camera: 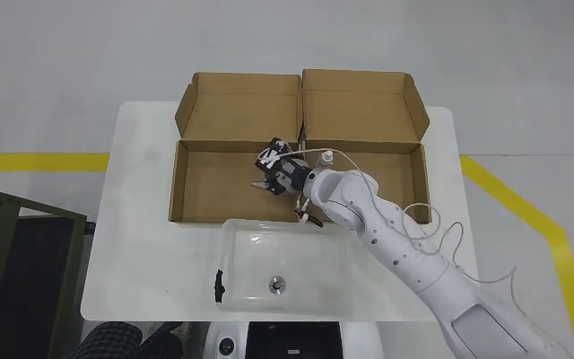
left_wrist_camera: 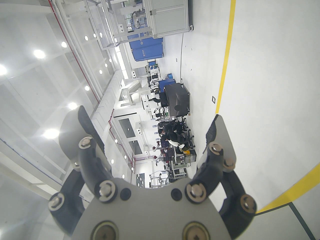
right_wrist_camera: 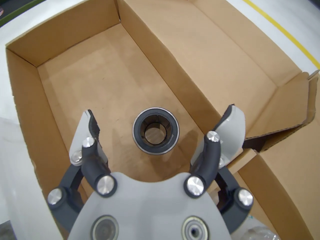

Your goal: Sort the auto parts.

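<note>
Cylindrical auto part (right_wrist_camera: 155,151), a short metal sleeve with a dark end face and a bright outer rim, standing on end on the floor of the left cardboard box (camera: 215,184), near that box's back wall (right_wrist_camera: 155,58). Its long axis runs vertical and its open bore points straight up, with brown cardboard visible through the hollow centre. The right gripper (right_wrist_camera: 161,113) hangs directly above the sleeve with its two fingers spread wide, wider than the part, touching nothing and holding nothing; the pale finger shells carry dark ribbed pads (right_wrist_camera: 93,123). In the top view this gripper (camera: 272,169) sits at the centre of the frame, over the right end of the left box. Both boxes are plain matte corrugated board with lids folded back toward the upper edge of the frame; the right cardboard box (camera: 395,175) adjoins the left one. Below them, at lower centre, a clear plastic bin (camera: 242,242) rests on the white table (camera: 134,224) and holds a small round metal piece (camera: 277,285); a black item (camera: 218,287) lies at the bin's left edge. The left gripper (left_wrist_camera: 149,114) faces the workshop hall, fingers wide apart and empty.
</note>
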Controlling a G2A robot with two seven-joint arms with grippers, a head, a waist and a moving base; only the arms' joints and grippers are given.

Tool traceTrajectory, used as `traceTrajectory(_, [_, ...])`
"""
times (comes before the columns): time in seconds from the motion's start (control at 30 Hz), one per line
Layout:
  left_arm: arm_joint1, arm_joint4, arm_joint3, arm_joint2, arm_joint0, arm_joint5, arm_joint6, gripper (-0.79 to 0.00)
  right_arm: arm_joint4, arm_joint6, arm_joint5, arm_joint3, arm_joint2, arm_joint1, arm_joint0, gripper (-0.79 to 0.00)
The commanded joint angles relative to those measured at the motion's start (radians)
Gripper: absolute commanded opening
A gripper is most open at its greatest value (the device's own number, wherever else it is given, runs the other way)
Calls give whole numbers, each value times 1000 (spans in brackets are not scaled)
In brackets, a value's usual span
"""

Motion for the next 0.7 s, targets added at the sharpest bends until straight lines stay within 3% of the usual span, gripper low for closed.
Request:
traceTrajectory(0.0, [0, 0, 0, 0, 0, 0, 0, 0, -4, 9, -21, -49, 20, 8, -25, 0])
traceTrajectory(0.67, [0, 0, 0, 0, 0, 0, 0, 0, -143, 69, -250, -496, 154, 95, -367, 0])
